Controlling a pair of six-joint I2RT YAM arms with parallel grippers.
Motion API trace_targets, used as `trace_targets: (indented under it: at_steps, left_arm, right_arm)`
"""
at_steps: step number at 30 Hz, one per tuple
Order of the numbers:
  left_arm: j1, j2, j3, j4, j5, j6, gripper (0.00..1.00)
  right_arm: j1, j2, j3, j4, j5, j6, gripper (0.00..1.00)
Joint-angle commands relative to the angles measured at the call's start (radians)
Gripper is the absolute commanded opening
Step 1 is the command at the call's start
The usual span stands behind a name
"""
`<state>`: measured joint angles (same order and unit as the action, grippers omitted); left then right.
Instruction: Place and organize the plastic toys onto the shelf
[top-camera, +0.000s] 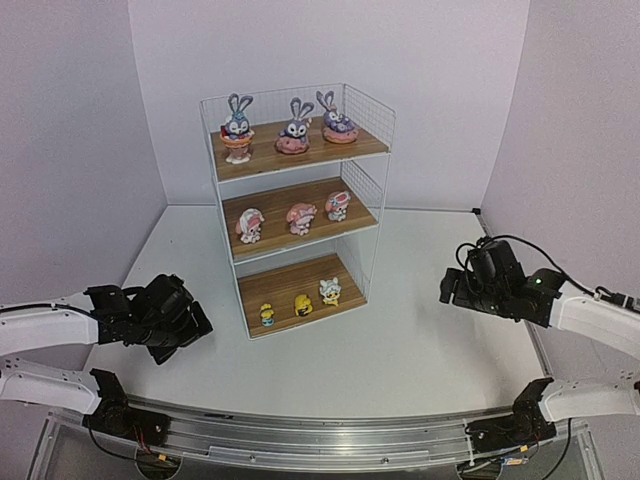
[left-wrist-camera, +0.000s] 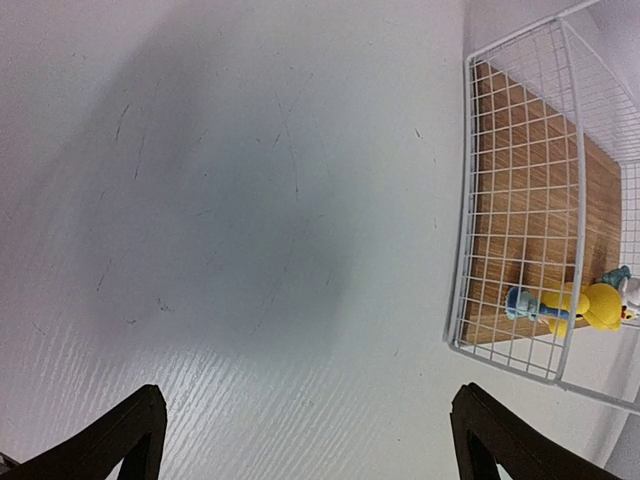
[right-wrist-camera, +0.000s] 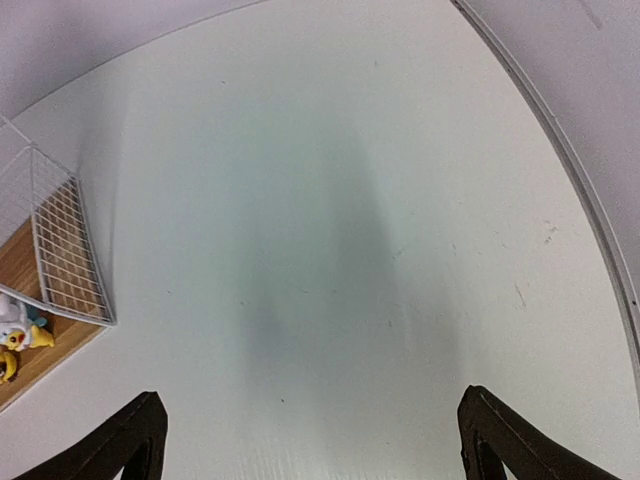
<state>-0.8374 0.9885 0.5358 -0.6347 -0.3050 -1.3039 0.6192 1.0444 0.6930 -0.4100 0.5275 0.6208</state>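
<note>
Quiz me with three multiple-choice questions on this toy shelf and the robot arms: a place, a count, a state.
1. Where on the shelf do the purple bunnies stand? A top board B middle board C bottom board
2. How many small figures sit on the bottom board? A one B three C five
3. What does the left tool hold? A a bunny B a yellow toy C nothing
Answers: 1 A, all on the top board. 2 B, three in a row. 3 C, fingers spread over bare table.
</note>
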Motion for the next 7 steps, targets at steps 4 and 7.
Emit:
trace_targets:
  at_steps: [4,7]
  left_arm:
    - [0.128,0.047,0.055,0.030,0.054,0.141,1.00]
    - [0.177,0.039,0.054,0.035,0.073,0.177,1.00]
  right_arm:
    - [-0.001,-0.178,-0.120,0.016,0.174,0.145,0.98]
    - [-0.001,-0.231,-0.151,0.016,0.183,0.154,0.98]
